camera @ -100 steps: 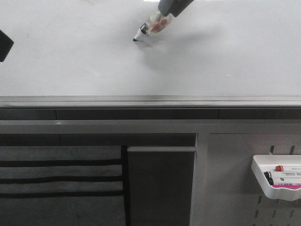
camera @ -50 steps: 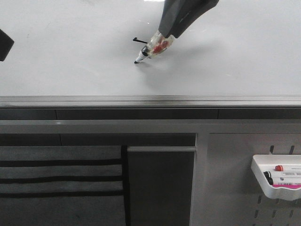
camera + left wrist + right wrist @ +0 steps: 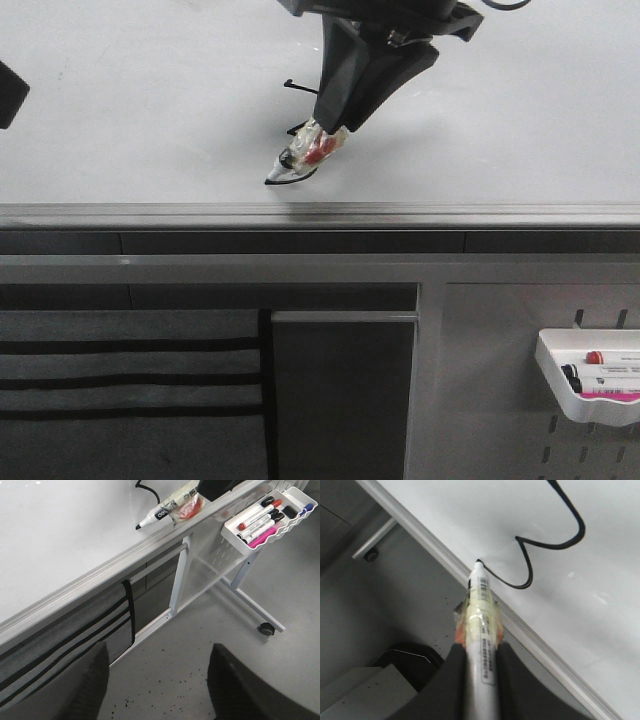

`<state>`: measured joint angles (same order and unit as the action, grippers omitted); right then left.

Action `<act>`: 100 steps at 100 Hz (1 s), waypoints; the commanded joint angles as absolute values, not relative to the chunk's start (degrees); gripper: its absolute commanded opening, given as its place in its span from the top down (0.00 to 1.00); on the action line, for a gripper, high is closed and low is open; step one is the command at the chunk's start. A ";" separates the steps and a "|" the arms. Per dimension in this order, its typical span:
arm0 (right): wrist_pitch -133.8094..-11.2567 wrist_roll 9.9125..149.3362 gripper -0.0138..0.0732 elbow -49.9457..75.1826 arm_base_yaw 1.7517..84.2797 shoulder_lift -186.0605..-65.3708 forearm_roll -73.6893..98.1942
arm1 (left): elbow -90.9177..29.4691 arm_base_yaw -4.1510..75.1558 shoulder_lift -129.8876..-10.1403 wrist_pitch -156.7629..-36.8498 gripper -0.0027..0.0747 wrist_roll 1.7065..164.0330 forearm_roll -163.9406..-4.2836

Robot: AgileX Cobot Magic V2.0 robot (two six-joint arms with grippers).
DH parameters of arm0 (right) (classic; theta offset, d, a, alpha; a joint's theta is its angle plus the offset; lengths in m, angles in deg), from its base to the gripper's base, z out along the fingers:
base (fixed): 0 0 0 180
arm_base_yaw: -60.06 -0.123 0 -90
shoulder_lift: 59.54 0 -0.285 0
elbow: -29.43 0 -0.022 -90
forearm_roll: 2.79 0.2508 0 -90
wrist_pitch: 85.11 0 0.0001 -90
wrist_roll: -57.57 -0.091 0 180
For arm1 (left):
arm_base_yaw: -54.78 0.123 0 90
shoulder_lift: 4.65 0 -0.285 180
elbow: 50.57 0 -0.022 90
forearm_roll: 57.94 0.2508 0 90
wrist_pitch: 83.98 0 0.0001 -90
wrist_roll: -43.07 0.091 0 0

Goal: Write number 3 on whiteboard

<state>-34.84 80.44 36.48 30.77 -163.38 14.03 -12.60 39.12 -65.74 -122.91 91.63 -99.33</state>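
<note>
From the front view, my right claw (image 3: 322, 135) is clamped on a taped marker (image 3: 305, 158), its tip low on the whiteboard (image 3: 150, 110) just above the grey bottom rail (image 3: 320, 214); only scraps of the number 3 (image 3: 292, 86) show beside the arm, the rest hidden behind it. At the lower right a white tray (image 3: 560, 385) of spare pens hangs on the perforated panel (image 3: 490, 400). From the left wrist view, my left claw (image 3: 157, 680) hangs well clear of the board over the floor, its two dark fingers (image 3: 90, 680) standing apart and empty; the marker (image 3: 167, 510) lies angled against the board with its black tip touching the white face. From the right wrist view, the digit (image 3: 555, 540) is nearly whole: an upper bulge, a sharp notch, a lower curve, and a tail running to the marker tip (image 3: 478, 564) close to the rail. I judge the stroke is at its last stretch. The marker looks light and stiff, its smooth barrel wrapped in tape (image 3: 479, 617) where the fingers (image 3: 512, 680) pinch it; mid-barrel looks the right hold. The glossy board should offer little drag, so I would expect light pressure to do.
</note>
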 commanded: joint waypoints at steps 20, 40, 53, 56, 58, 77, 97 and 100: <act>-38.00 100.10 0.84 23.38 28.39 -143.60 30.77 | -14.52 38.61 -65.40 -120.79 0.44 91.46 -101.63; -38.05 103.84 0.84 13.19 28.17 -133.69 30.77 | -14.52 38.61 -65.40 -120.79 0.44 91.46 -101.63; -38.64 108.28 0.84 9.39 28.17 -129.71 30.77 | -14.52 38.61 -65.40 -120.79 0.44 91.46 -101.63; -38.64 109.87 0.84 9.11 28.17 -129.11 30.77 | -14.52 38.61 -65.40 -120.79 0.44 91.46 -101.63; -38.64 110.82 0.84 8.99 28.17 -128.96 30.77 | -14.52 38.61 -65.40 -120.79 0.44 91.46 -101.63; -39.62 123.37 0.84 8.99 28.17 -128.71 30.64 | -14.52 38.61 -65.40 -120.79 0.44 91.46 -101.63; -43.65 126.18 0.84 8.99 28.17 -128.71 30.64 | -14.52 38.61 -65.40 -119.50 0.44 91.46 -101.63; -44.56 126.18 0.84 8.99 28.17 -128.71 30.64 | -14.52 38.61 -65.40 -118.94 0.44 91.46 -101.63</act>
<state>-39.52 124.94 7.55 28.24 -130.05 28.81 -12.60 39.12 -65.74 -122.34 91.63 -99.33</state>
